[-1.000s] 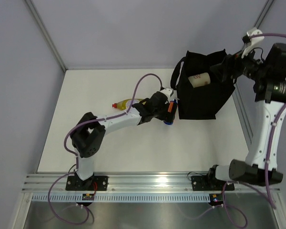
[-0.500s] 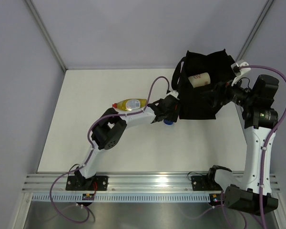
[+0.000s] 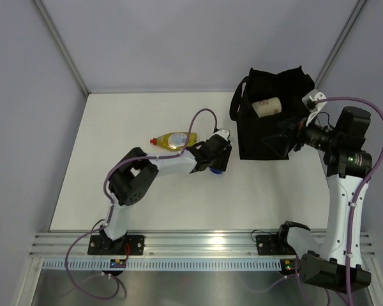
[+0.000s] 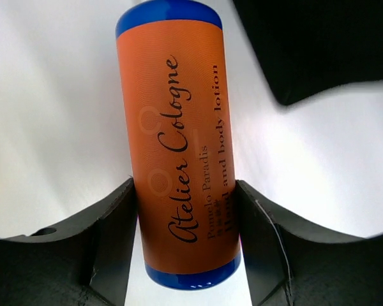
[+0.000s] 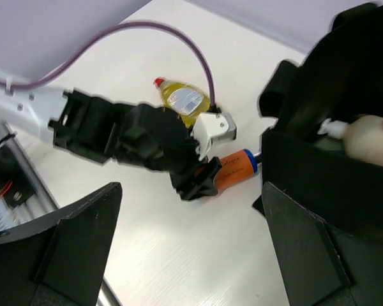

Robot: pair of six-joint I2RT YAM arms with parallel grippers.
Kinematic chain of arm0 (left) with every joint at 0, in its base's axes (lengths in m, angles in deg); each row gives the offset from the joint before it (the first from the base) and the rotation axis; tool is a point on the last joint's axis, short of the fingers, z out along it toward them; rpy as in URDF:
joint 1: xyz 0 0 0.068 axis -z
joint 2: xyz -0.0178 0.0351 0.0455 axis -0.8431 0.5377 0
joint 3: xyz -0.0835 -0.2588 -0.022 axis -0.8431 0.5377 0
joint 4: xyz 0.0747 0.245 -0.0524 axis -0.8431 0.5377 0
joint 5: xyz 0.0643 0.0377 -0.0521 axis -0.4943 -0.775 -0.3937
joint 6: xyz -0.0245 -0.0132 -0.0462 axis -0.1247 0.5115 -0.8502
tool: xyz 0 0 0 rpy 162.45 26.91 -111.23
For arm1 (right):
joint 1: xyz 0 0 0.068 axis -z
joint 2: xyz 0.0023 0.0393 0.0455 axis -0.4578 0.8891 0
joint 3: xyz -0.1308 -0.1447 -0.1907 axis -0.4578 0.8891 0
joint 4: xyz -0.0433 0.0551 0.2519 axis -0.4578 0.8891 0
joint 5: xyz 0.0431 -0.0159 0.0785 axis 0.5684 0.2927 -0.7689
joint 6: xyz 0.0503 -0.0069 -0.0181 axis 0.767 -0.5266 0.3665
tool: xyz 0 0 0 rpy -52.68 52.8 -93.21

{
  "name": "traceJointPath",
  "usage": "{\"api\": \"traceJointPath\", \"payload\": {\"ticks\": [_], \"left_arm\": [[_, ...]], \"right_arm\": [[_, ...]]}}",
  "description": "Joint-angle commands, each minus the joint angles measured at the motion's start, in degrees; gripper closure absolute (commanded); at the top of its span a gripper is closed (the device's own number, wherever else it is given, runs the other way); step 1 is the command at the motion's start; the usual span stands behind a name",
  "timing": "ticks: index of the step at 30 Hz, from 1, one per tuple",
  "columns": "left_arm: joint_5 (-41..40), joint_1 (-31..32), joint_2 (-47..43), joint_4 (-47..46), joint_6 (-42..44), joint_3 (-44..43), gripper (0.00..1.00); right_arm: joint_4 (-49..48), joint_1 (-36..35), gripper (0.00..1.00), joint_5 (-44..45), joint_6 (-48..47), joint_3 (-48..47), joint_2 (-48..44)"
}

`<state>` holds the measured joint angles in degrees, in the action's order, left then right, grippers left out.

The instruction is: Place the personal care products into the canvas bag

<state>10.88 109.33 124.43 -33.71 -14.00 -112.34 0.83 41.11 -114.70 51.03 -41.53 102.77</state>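
Observation:
My left gripper [image 3: 217, 160] is shut on the orange bottle with blue cap [image 4: 175, 140], its fingers [image 4: 108, 236] pressing both sides. It holds the bottle low over the table, just left of the black canvas bag [image 3: 268, 131]. The bottle also shows in the right wrist view [image 5: 235, 168]. A cream bottle [image 3: 267, 106] lies inside the bag. The clear yellow bottle with red cap [image 3: 172, 139] lies on the table behind my left arm. My right gripper [image 3: 282, 135] is open and empty at the bag's right front side. The other bottles are hidden.
The bag's loop handle [image 3: 237, 102] sticks out on its left side. Grey walls and metal frame posts [image 3: 60, 44] enclose the white table [image 3: 179, 197]. My left arm's purple cable [image 3: 198, 118] arcs over the yellow bottle.
My left gripper has drawn back left and toward me with the orange bottle, a little away from the bag. My right arm has come down to the bag's right side.

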Motion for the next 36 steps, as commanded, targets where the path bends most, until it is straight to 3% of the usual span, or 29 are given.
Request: {"api": "traceJointPath", "payload": {"ticks": [1, 7, 9, 11, 13, 16, 18, 19, 20, 21, 22, 24, 27, 29, 36], "left_arm": [[7.31, -0.96, -14.48, -6.55, 0.98, 8.14, 1.00], [25.69, -3.08, -33.76, -24.55, -3.59, 30.73, 1.00], [28.06, -3.08, -40.01, -30.28, -5.25, 36.70, 1.00], [28.08, -3.08, -43.18, -33.09, -6.66, 39.36, 1.00], [25.97, -3.08, -47.05, -36.17, -8.25, 41.82, 1.00], [23.16, -3.16, -49.43, -35.22, -7.99, 41.31, 1.00], [23.33, -3.60, -50.13, -34.69, -8.60, 41.04, 1.00], [23.85, -4.04, -50.83, -34.86, -9.21, 41.04, 1.00], [24.73, -4.30, -51.01, -34.69, -9.74, 41.04, 1.00], [27.35, -4.74, -51.10, -33.91, -10.09, 40.69, 1.00], [28.94, -5.36, -51.10, -32.77, -10.01, 40.08, 1.00], [31.93, -5.54, -51.19, -27.85, -8.70, 38.06, 1.00], [33.78, -5.89, -51.80, -24.50, -8.34, 36.83, 1.00], [34.22, -6.06, -52.42, -23.36, -8.43, 36.47, 1.00], [36.95, -6.50, -52.60, -23.52, -10.36, 35.59, 1.00]], "right_arm": [[9.63, -0.07, 0.00, -10.08, -12.08, -1.30, 0.26], [12.65, -3.83, 0.01, -12.76, -15.54, 1.50, 4.04], [7.74, -10.59, 0.00, -8.81, -5.77, 5.87, 4.05], [-3.76, -18.04, 0.01, -1.60, 2.62, 9.14, 3.61], [-16.02, -21.06, 0.00, 2.61, 15.01, 14.06, 2.38], [-21.46, -25.02, 0.01, 2.47, 18.58, 14.61, 3.25], [-19.37, -26.26, 0.01, -1.82, 8.36, 11.81, 5.61], [-13.35, -26.26, 0.00, -12.28, 0.80, 10.57, 6.76], [-3.11, -26.35, 0.00, -16.13, -11.72, 5.77, 9.21], [8.65, -27.04, 0.01, -16.52, -42.47, 2.94, 10.71], [22.78, -29.66, 0.01, -9.12, -51.48, 0.91, 12.38], [26.51, -31.53, 0.00, -0.30, -63.71, -1.21, 15.63], [25.48, -32.15, 0.01, 8.16, -74.99, 1.49, 15.91], [23.29, -34.24, 0.01, 11.24, -75.30, 3.08, 16.08], [6.87, -43.90, 0.00, 19.68, -60.83, 8.01, 16.52]]}}
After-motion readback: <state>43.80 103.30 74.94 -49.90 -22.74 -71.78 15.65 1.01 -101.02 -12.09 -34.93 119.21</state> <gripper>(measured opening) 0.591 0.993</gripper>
